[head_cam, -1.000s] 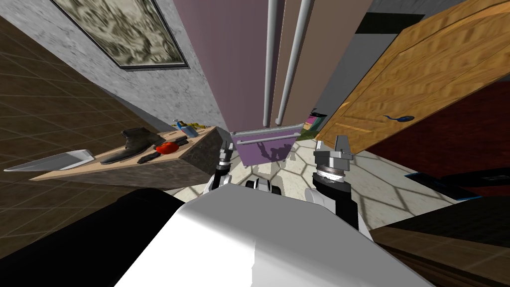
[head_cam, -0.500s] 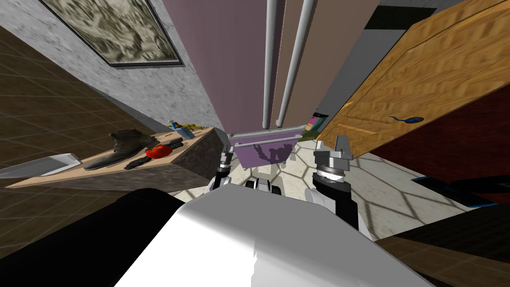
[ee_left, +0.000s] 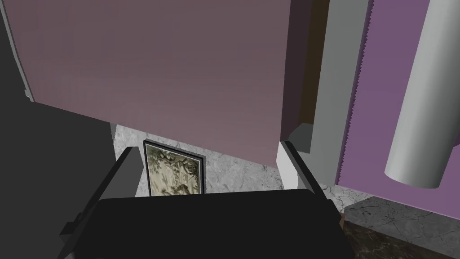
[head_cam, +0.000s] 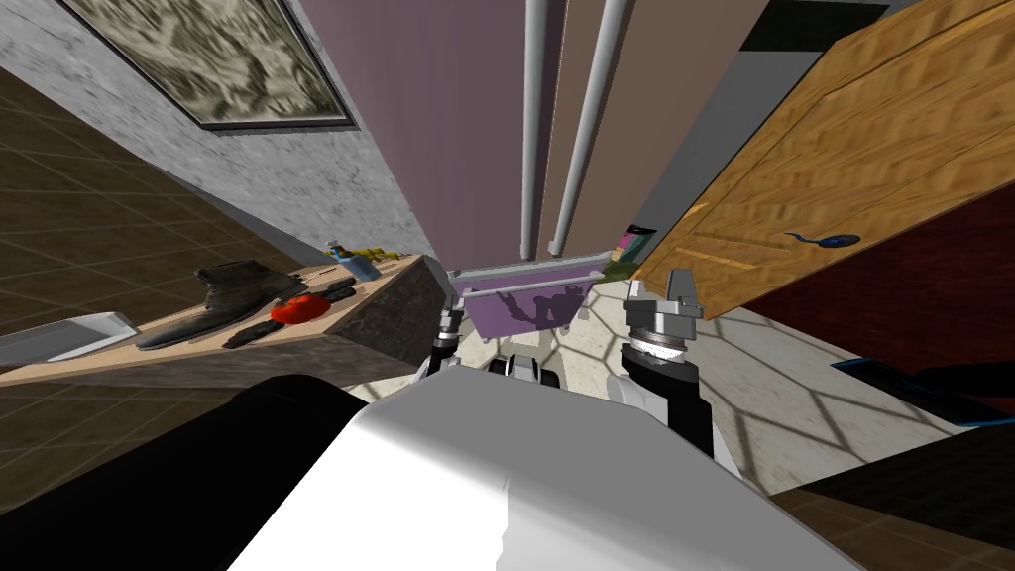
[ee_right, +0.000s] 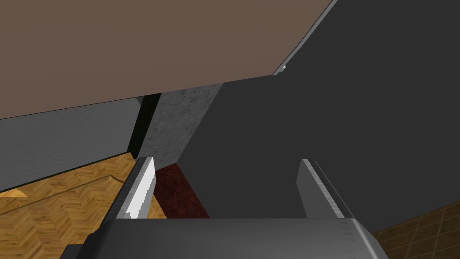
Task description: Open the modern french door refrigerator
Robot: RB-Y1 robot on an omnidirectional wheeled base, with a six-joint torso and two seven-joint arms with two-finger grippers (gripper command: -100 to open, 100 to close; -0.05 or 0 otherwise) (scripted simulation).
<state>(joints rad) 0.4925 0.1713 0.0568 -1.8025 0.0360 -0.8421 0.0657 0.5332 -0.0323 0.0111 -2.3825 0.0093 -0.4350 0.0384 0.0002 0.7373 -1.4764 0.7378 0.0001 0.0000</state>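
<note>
Facing mauve refrigerator (head_cam: 446,119), seemingly shut

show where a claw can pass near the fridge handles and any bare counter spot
Room lies outside the pair: left of the left handle over the mauve door, right of the right handle over the brown door. Between them it is narrow. The counter has no good bare spot; boot, red object and bottle crowd it.
</note>
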